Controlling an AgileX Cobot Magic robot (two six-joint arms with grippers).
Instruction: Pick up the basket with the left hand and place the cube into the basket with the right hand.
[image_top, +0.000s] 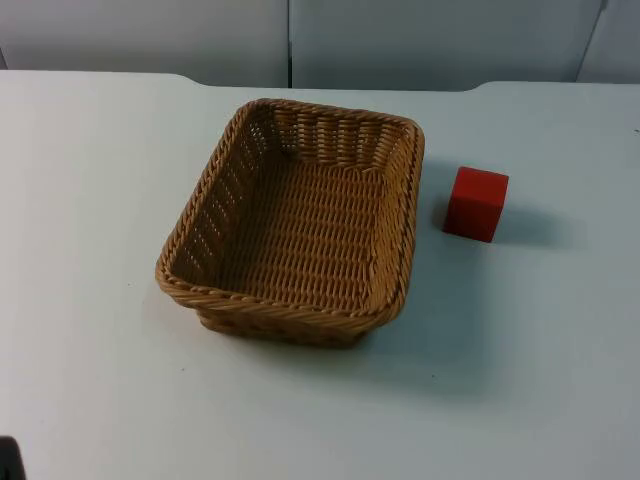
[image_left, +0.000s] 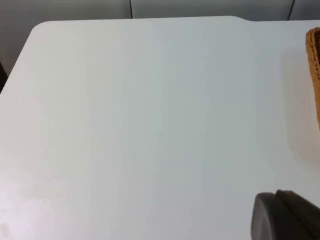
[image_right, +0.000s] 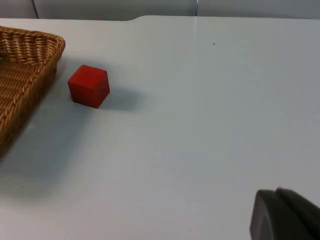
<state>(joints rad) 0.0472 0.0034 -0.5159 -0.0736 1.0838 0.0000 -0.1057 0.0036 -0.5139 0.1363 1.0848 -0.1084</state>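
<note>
Two grippers are yours to send, and neither has reached its object yet. All you get of the left gripper (image_left: 285, 215) is one dark fingertip in the left wrist view, hanging over bare white table (image_left: 150, 125); from that you cannot tell whether it stands apart or together. The right gripper (image_right: 285, 215) offers the same single dark fingertip in the right wrist view, and its state is just as impossible to judge. Working outward from the left tool, a sliver of the wicker basket (image_top: 300, 215) shows in its wrist view, well apart from the fingertip. From the right tool, the red cube (image_top: 476, 203) sits well apart too, with the basket's woven corner just beyond it. In the top view the basket stands at the centre of the frame, upright and empty, rectangular, its long axis running from the lower left of the frame toward the upper right. The cube rests on the table right of centre, just beside the basket's right wall but not touching it. That layout is what your coming move turns on: the cube lies on the right arm's side and the basket's left rim faces the left arm, so each arm seems to have a short, uncrossed path. You would likely start by bringing the left gripper across to the basket's near rim, since nothing has been lifted.
</note>
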